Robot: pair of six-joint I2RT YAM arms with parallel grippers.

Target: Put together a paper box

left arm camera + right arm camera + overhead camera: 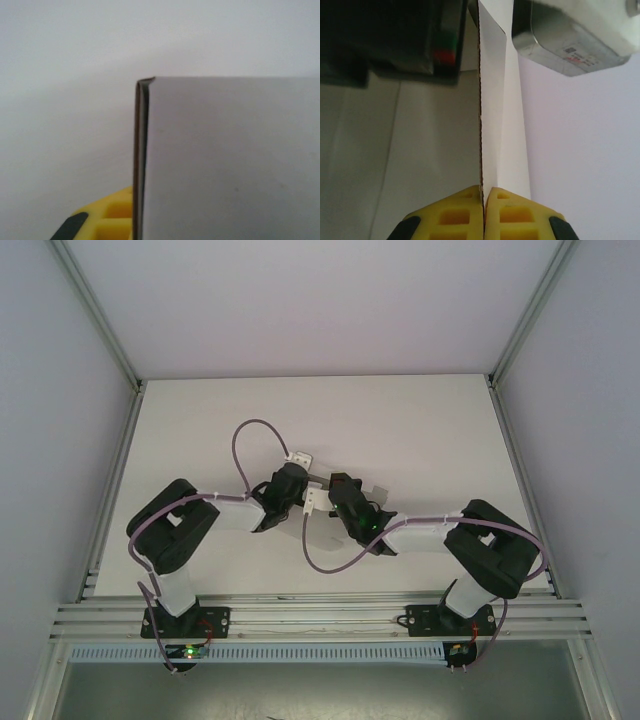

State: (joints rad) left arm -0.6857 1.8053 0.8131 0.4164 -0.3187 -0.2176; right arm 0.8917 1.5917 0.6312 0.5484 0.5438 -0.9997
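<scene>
Pinching paper box (500, 125), right tool (483, 192)

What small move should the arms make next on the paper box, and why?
Probably the right gripper should swing its pinched panel about its fold while the left gripper holds firm: both are shut on the paper box, which looks only partly folded.

- Paper box (225, 160) — thin white card, matt and smooth; its cut edge looks darker and finely serrated in the right wrist view.
- Right end effector (484, 192) — yellow moulded plastic with square recesses and a dull sheen, trimmed in black at the sides.
- Left end effector (131, 200) — the same yellow moulded plastic.
- Table (400, 430) — flat, matt white top.
- Frame rails (320, 615) — ribbed bare metal, satin finish.
- Arm housings (175, 525) — black plastic, faintly glossy.
- Cables (250, 430) — smooth purple sheathing.
</scene>
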